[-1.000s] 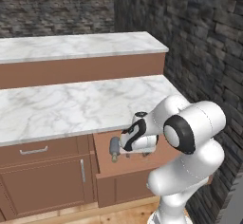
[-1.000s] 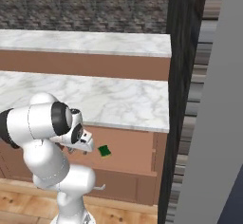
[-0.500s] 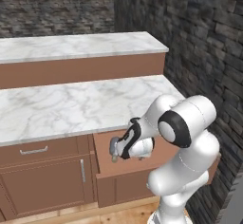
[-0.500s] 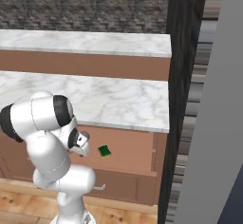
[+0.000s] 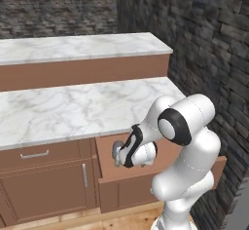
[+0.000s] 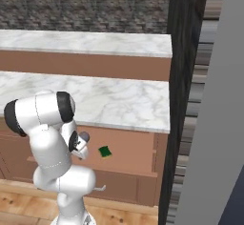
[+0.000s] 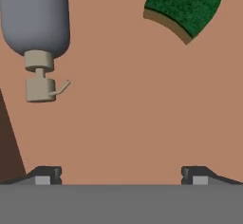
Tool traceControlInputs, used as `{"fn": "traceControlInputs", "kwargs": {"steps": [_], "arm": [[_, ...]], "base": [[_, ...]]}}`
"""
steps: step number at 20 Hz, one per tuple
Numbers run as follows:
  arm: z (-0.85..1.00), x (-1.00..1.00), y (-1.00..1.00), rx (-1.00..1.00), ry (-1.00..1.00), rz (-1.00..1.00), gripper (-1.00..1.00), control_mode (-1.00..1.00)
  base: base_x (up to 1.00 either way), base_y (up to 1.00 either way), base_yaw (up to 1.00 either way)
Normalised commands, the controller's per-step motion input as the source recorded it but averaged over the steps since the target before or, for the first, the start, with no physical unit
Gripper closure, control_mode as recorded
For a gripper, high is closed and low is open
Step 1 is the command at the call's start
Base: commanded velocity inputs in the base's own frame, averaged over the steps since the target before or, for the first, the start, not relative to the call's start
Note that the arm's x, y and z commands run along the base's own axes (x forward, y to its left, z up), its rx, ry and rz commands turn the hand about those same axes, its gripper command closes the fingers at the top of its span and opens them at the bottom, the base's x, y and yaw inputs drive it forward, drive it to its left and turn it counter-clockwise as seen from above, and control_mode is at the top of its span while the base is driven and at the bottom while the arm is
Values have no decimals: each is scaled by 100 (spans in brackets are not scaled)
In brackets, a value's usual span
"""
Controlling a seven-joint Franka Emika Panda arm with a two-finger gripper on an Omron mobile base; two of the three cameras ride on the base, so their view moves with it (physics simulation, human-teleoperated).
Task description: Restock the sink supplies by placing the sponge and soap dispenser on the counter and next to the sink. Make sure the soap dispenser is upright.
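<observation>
The green sponge lies flat on the floor of an open brown drawer; it is also a small green block to the right of my hand. The soap dispenser lies on its side in the same drawer, its grey body at the upper left and its light pump top pointing toward me. My gripper hangs open above the bare drawer floor, short of both things and touching neither. The dispenser's grey body shows just left of my hand. The sink and its counter are out of view.
A plain marble worktop runs over the drawer and the wooden cabinets, with a higher marble shelf behind it. A dark stone wall closes the right side. The drawer's dark side wall stands at the left.
My arm has swung slightly left and the hand has dropped lower over the open drawer. The jaws stay open; the sponge and the dispenser have not moved.
</observation>
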Motion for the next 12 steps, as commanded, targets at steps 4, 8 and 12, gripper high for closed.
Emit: {"fn": "traceControlInputs", "kwargs": {"steps": [4,8,12], "arm": [[11,7,0,0,-8,0,-100,-100],[0,42,4,0,-2,0,-100,-100],[0,55,14,2,0,0,-100,-100]], "base": [[0,0,0],[0,0,0],[0,0,0]]}}
